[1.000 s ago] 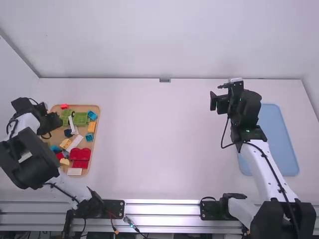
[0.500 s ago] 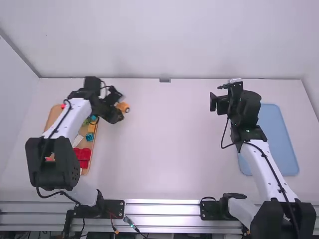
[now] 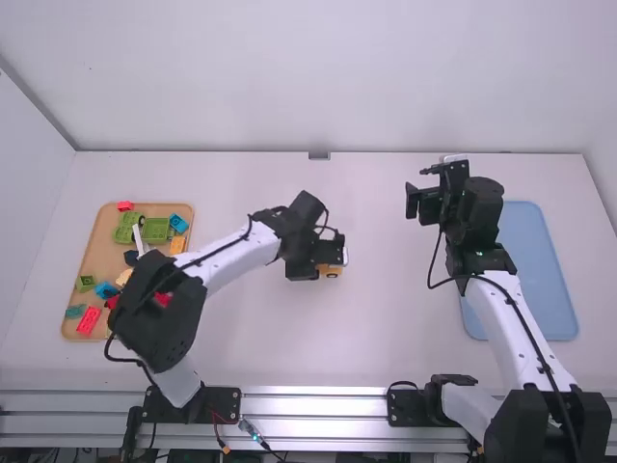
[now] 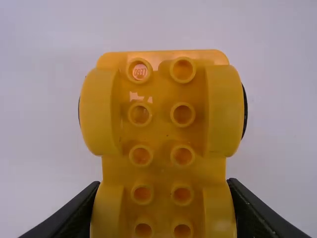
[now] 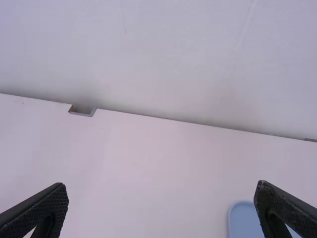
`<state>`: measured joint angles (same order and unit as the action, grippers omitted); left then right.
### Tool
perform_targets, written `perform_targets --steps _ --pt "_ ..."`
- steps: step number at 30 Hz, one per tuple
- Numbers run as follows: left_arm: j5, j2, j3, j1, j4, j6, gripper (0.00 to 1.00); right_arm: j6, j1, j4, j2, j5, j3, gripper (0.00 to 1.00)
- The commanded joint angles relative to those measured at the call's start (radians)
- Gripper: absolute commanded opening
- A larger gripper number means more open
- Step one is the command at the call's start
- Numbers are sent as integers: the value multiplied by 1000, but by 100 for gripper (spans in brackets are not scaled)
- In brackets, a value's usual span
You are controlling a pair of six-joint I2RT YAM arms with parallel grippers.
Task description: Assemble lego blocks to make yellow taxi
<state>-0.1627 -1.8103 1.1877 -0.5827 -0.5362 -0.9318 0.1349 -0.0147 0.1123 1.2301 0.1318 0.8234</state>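
One yellow car base [image 3: 331, 271] is clamped between the left gripper's [image 3: 326, 258] two fingers, with one tan tray [image 3: 94, 260] of loose blocks [image 3: 154, 231] well to its left and one blue tray [image 3: 535, 253] right of the empty, wide-open right gripper [image 3: 422, 195], while the left wrist view adds ten round studs [image 4: 183, 114] on the base.

The table [image 3: 405, 338] was white. Near its left edge, the tray [image 3: 102, 253] was tan. At that tray's far edge, one block [image 3: 124, 205] was red; at its far right corner, another [image 3: 178, 223] was blue. The long block [image 3: 88, 320] by the near edge was pinkish red. The car base [image 4: 162, 134] was yellow, patterned with paired rings. The mat [image 3: 540, 270] was pale blue.
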Motion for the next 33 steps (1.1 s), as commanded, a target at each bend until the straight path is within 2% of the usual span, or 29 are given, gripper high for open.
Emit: perform_targets --steps 1,10,12,13,14,15,16,18,19,25,33 --pt "52 -62 -17 4 3 -19 2 -3 1 -2 6 2 39 99" --pt "51 -122 -13 6 0 20 2 -3 1 -11 6 2 39 99" --pt "34 -122 -13 6 -6 26 13 -3 1 -8 6 2 39 99" --pt "18 -122 -16 8 -8 26 23 -3 1 -8 6 2 39 99" --pt "14 -122 -17 8 -8 26 24 -3 1 -7 6 2 39 99" --pt "6 -122 -20 12 -8 26 32 -3 1 -6 6 2 39 99" --pt "-5 -122 -24 14 -8 26 49 -4 3 -5 6 2 39 99" --pt "0 -122 -28 11 -5 26 68 -3 10 -5 6 2 39 99" --pt "5 -122 -28 8 -8 25 99 -3 11 -5 6 2 39 99" --pt "66 -119 23 8 -50 22 99 -4 23 -16 6 2 39 99" --pt "95 -42 191 75 -350 9 99 -4 21 -13 6 2 39 99"
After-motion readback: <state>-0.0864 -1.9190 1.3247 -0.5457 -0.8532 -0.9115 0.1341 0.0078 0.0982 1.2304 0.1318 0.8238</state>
